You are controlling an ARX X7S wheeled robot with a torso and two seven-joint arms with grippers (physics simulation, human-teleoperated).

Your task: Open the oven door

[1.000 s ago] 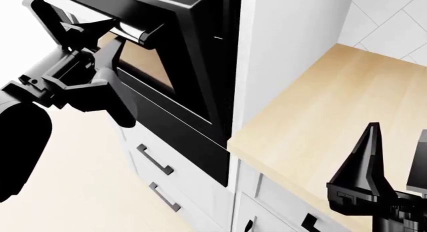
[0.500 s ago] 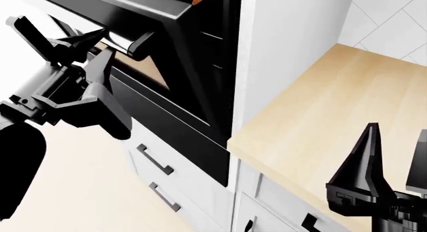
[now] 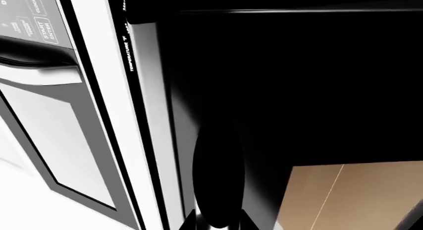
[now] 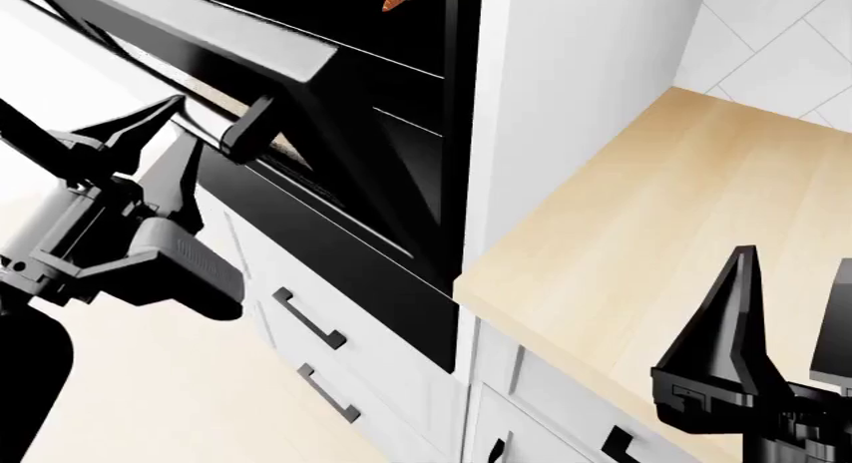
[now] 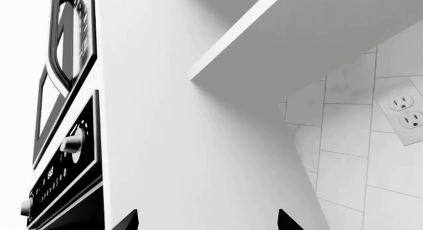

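The glossy black oven door (image 4: 319, 134) with its silver bar handle (image 4: 219, 109) hangs part-open, tilted out from the white cabinet, the handle's long axis running crosswise just beyond the left hand (image 4: 127, 149). That hand stands spread open and holds nothing. The right hand's fingers are parted and empty over the pale wooden counter (image 4: 639, 233).

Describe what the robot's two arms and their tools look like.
Both are matte black. The left tool has long, tapering pointed fingers on a blocky angular body, behind it a rounded, smooth black forearm. The right tool shows the same triangular, blade-like fingers above a boxy base. No cables or markings visible.
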